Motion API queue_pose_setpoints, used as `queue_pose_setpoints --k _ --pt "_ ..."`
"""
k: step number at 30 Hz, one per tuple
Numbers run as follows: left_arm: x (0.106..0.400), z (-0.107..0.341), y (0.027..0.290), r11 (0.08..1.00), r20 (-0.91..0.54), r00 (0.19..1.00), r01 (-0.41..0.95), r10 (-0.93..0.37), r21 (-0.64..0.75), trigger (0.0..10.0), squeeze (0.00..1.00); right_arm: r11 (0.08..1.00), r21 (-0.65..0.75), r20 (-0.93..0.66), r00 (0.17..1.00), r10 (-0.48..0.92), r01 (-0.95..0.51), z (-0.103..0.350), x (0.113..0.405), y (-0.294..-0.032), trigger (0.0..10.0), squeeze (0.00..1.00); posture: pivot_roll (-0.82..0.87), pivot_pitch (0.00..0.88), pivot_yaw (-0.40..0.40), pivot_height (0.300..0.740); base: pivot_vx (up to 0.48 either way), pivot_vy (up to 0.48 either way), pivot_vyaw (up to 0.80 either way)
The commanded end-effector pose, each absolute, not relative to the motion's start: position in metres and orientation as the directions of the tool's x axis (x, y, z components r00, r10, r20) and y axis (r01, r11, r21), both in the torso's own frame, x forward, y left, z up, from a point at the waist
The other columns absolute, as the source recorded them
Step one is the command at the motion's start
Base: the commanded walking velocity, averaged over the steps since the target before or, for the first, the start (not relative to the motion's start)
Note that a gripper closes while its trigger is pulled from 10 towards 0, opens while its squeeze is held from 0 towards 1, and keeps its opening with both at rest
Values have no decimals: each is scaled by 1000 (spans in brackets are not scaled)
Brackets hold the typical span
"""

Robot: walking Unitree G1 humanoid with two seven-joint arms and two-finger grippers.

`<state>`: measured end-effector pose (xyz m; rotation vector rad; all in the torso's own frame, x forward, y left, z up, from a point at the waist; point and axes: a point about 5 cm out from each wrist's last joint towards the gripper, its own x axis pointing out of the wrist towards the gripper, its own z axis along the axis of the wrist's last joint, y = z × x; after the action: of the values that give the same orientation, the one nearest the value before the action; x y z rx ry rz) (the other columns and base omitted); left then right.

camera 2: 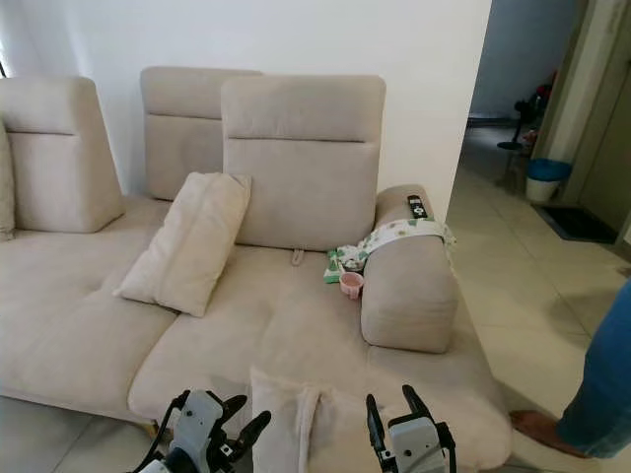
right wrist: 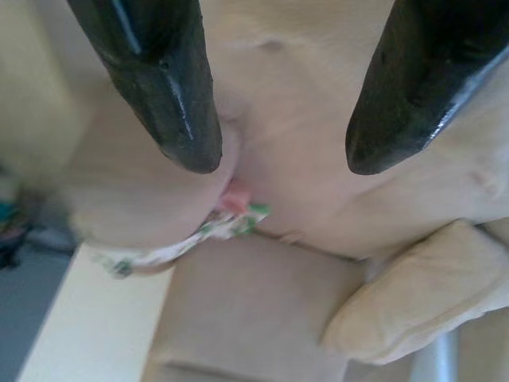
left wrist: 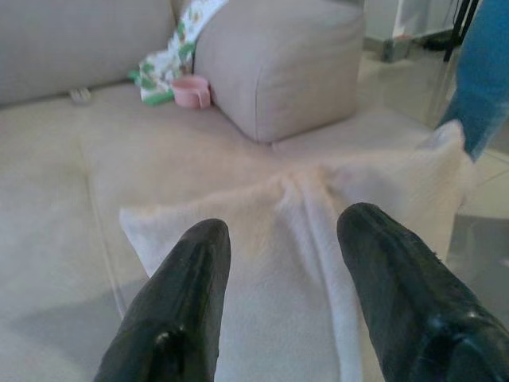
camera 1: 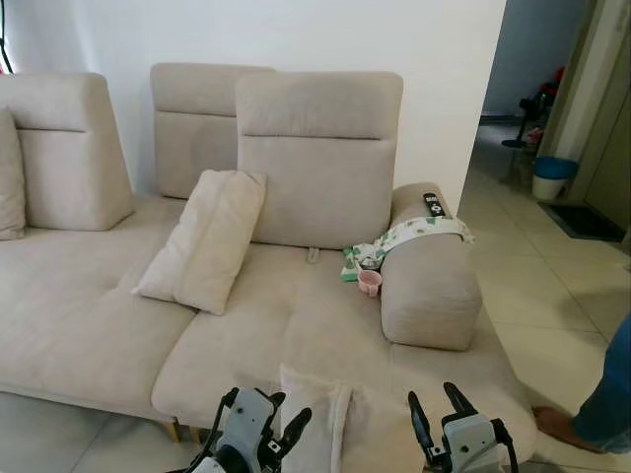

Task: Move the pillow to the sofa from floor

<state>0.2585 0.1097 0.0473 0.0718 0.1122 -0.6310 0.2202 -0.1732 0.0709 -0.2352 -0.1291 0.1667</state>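
Jaws of both grippers gape, left gripper (camera 1: 279,431) and right gripper (camera 1: 437,405) flanking the pillow (camera 1: 330,419) on the sofa's (camera 1: 246,325) front edge.

A beige sofa (camera 1: 296,335) is stretching across the left and centre of the frame. One pillow (camera 1: 204,239) is leaning against the backrest left of centre, and another pillow (camera 1: 325,414) is lying on the seat's front edge at the bottom. A small pink cup (camera 1: 370,283) is sitting beside the armrest (camera 1: 429,286), just next to a green-patterned cloth (camera 1: 399,239) draping over it. A black remote (camera 1: 433,205) is resting on the armrest's top. Pale tiled floor (camera 1: 552,286) is showing at the right.
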Motion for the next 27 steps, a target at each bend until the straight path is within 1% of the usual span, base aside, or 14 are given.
queue_pose_setpoints --k 1,4,6,7,10,12,13,15,19,21,22,24,27 --pt "261 48 109 802 -128 801 594 -585 56 10000 0 954 -214 84 969 231 -209 71 224 -170 10000 0 -16 0 40 555 0 0 0" --pt "263 52 106 798 -115 800 598 -589 77 10000 0 927 -190 39 941 337 -324 74 226 -168 10000 0 -26 0 44 555 0 0 0" --pt "263 54 103 783 -113 790 613 -603 103 10000 0 891 -208 -6 912 411 -403 76 225 -170 10000 0 -26 0 44 555 0 0 0" --pt "263 54 103 783 -113 790 613 -603 103 10000 0 891 -208 -6 912 411 -403 76 225 -170 10000 0 -26 0 44 555 0 0 0" --pt "262 55 103 772 -123 785 620 -608 141 10000 0 821 -204 -82 845 528 -533 82 222 -177 10000 0 -34 0 44 555 0 0 0" --pt "262 55 104 770 -127 785 620 -607 152 10000 0 762 -190 -144 785 603 -620 85 215 -180 10000 0 -34 0 40 555 0 0 0" --pt "262 55 104 770 -127 785 620 -607 152 10000 0 762 -190 -144 785 603 -620 85 215 -180 10000 0 -34 0 40 555 0 0 0" --pt "261 55 104 767 -126 783 622 -609 157 10000 0 719 -164 -198 736 647 -676 85 210 -184 10000 0 -33 0 39 555 0 0 0" --pt "261 56 104 767 -125 783 622 -610 157 10000 0 708 -151 -215 722 657 -690 85 208 -185 10000 0 -33 0 39 555 0 0 0" --pt "260 59 104 764 -119 782 624 -612 164 10000 0 670 -79 -273 662 698 -738 90 194 -192 10000 0 -27 0 36 555 0 0 0" --pt "260 59 104 764 -119 782 624 -612 164 10000 0 670 -79 -273 662 698 -738 90 194 -192 10000 0 -27 0 36 555 0 0 0" --pt "259 61 105 762 -116 781 625 -614 172 10000 0 641 -31 -321 615 721 -767 95 182 -197 10000 0 -30 0 40 555 0 0 0" --pt "258 62 106 758 -117 778 628 -617 178 10000 0 627 -47 -356 600 717 -778 99 178 -202 10000 0 -33 8 43 555 0 0 0"
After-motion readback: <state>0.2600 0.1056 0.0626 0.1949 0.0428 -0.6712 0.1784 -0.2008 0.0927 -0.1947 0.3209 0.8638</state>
